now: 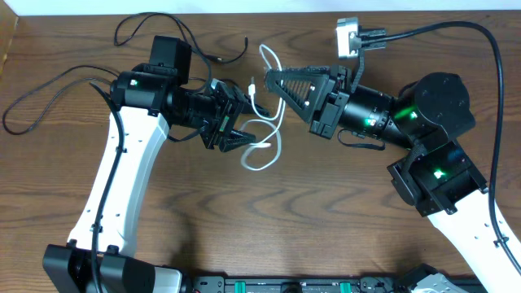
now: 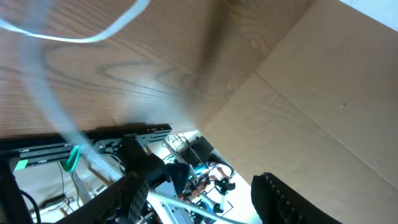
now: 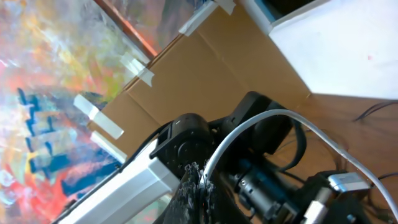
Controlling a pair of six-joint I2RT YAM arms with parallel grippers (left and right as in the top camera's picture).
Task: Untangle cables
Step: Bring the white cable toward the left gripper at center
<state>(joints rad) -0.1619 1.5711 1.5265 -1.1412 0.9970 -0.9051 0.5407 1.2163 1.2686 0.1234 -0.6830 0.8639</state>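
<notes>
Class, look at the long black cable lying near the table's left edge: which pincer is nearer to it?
Left. The left pincer is toward the middle of the table from the long black cable; the right pincer lies farther on, past it.

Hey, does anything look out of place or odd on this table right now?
Nothing spilled or damaged. The thin white cable loops untidily between the left gripper and the right gripper, which pinches it. Thin black cables sprawl at the far-left corner of the wooden table.

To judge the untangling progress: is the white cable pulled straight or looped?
Looped. In the overhead view the white cable bends back on itself in open curves, not one straight line.
</notes>
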